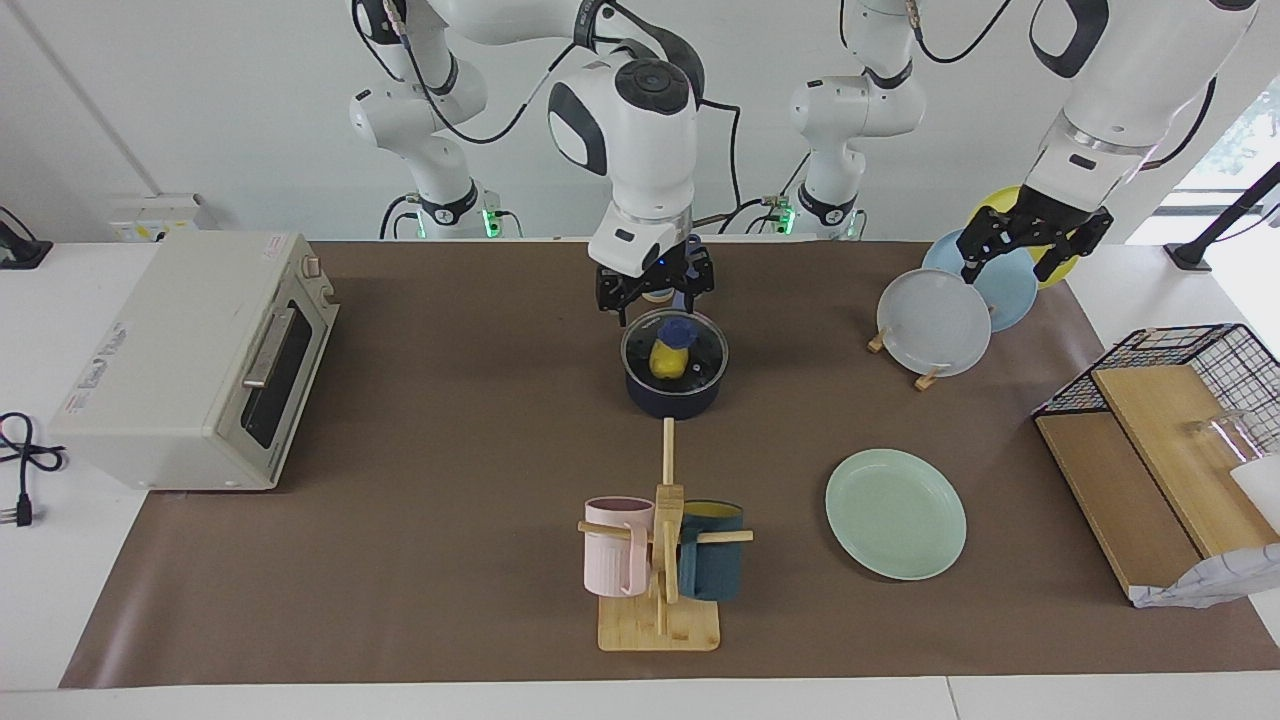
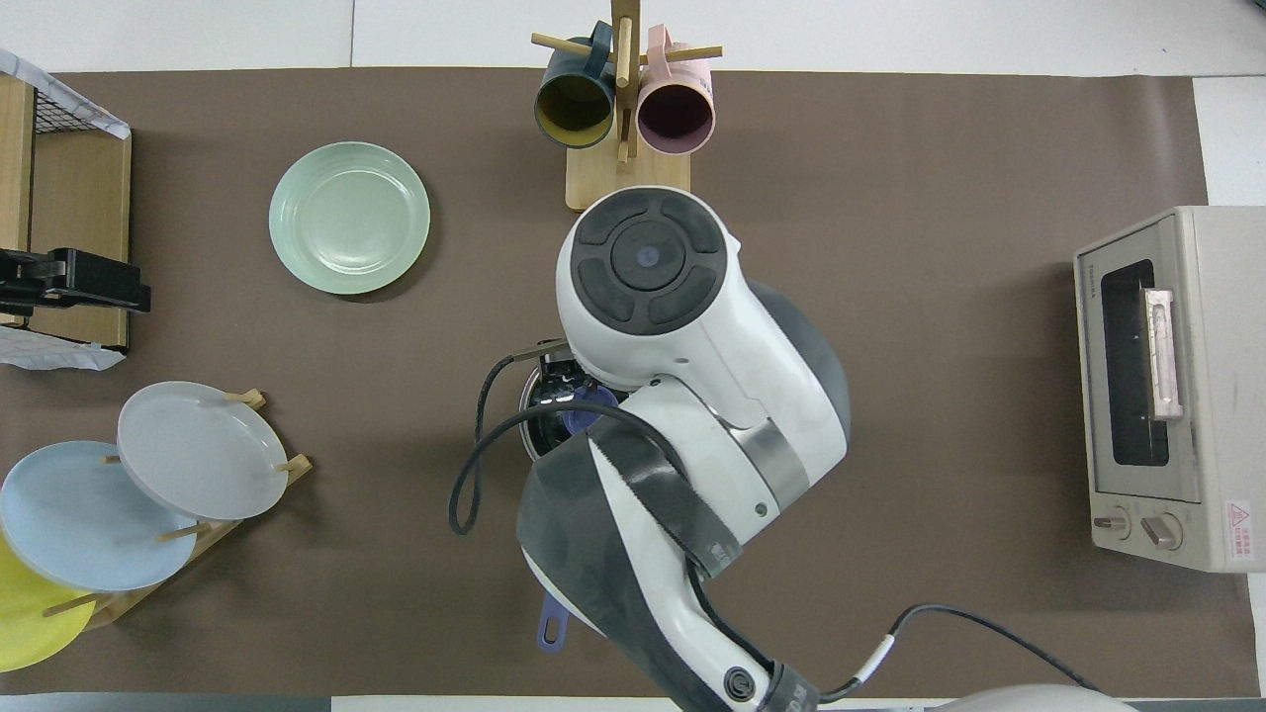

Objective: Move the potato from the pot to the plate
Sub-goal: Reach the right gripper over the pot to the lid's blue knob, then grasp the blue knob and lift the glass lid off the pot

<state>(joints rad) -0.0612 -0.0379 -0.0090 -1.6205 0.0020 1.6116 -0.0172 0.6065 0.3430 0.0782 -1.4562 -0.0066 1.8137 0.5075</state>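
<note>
The dark navy pot (image 1: 676, 395) stands mid-table with a round glass lid (image 1: 700, 345) on it, blue knob (image 1: 679, 329) on top. The yellow potato (image 1: 667, 361) shows through the lid, inside the pot. My right gripper (image 1: 655, 292) hangs open well above the pot, holding nothing. In the overhead view the right arm hides most of the pot; only a bit of rim (image 2: 527, 398), lid and knob and the handle's end (image 2: 552, 625) show. The mint-green plate (image 1: 896, 513) (image 2: 349, 218) lies empty, farther from the robots, toward the left arm's end. My left gripper (image 1: 1035, 250) waits raised and open near the plate rack.
A rack with upright grey (image 1: 935, 322), light blue and yellow plates stands near the left arm. A wooden mug tree (image 1: 662, 545) with a pink and a teal mug stands farther from the robots than the pot. A toaster oven (image 1: 190, 360) is at the right arm's end, a wire basket (image 1: 1190, 400) at the left arm's.
</note>
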